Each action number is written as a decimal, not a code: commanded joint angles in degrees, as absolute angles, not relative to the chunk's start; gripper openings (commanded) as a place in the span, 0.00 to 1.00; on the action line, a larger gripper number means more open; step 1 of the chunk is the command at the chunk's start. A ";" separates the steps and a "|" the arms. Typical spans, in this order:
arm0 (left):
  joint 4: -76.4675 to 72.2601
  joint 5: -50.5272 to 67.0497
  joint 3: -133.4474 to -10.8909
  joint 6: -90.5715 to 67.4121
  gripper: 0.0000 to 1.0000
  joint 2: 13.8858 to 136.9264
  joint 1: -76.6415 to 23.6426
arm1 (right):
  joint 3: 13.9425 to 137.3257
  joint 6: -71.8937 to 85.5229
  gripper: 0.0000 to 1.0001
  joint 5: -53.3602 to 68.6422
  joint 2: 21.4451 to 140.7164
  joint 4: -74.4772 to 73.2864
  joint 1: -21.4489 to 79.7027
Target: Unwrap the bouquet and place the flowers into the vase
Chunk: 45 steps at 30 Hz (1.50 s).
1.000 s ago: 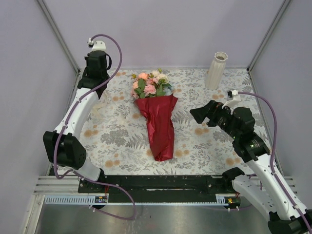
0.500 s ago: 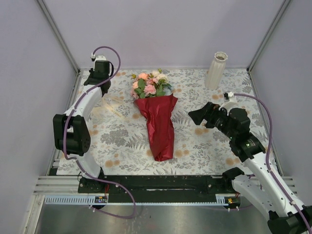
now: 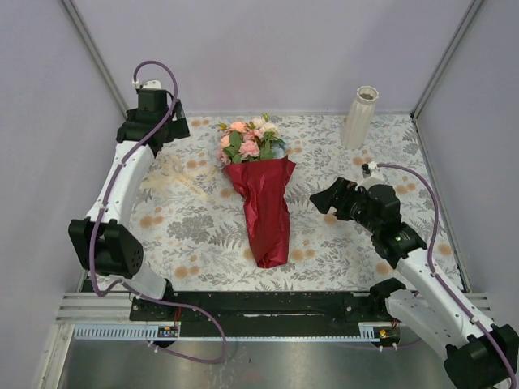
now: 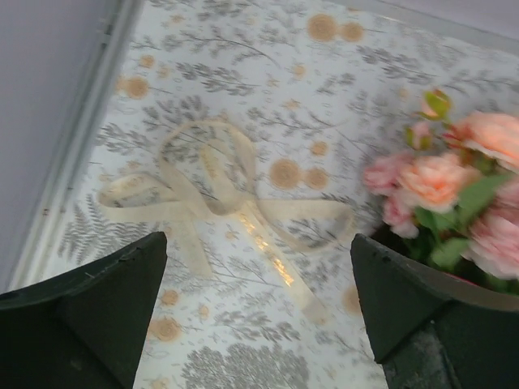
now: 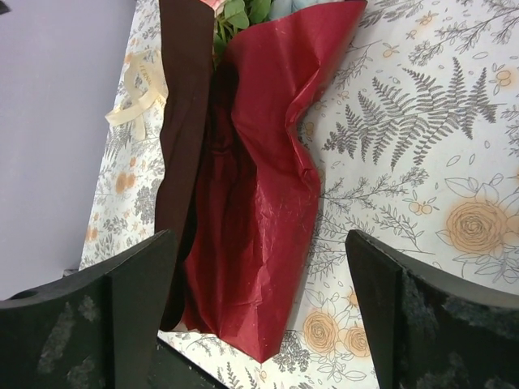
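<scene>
The bouquet [image 3: 263,212] lies in the middle of the table in dark red crinkled paper [image 5: 259,194], its flowers [image 3: 250,142] pointing to the back. A cream ribbon [image 3: 174,178] lies loose on the cloth to its left. My left gripper [image 3: 160,134] hangs open above the back left corner, over the ribbon [image 4: 215,203], with the pink and peach flowers [image 4: 442,182] to its right and nothing between its fingers [image 4: 105,308]. My right gripper [image 3: 319,197] is open just right of the wrapping, empty. The cream ribbed vase [image 3: 359,116] stands upright at the back right.
A floral printed tablecloth [image 3: 203,235] covers the table. Grey walls and metal frame posts [image 3: 97,57] close in the left, back and right. A black rail [image 3: 268,304] with the arm bases runs along the near edge.
My left gripper has opened and let go of the ribbon, which now lies on the cloth; the arm has lifted away. My right gripper has moved down beside the wrapping.
</scene>
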<state>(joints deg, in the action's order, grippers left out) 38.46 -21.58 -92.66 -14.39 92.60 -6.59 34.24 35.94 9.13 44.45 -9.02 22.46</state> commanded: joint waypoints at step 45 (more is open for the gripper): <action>26.89 17.57 -59.67 -27.42 0.96 83.31 -26.37 | 46.24 44.04 0.40 29.54 114.08 53.88 22.50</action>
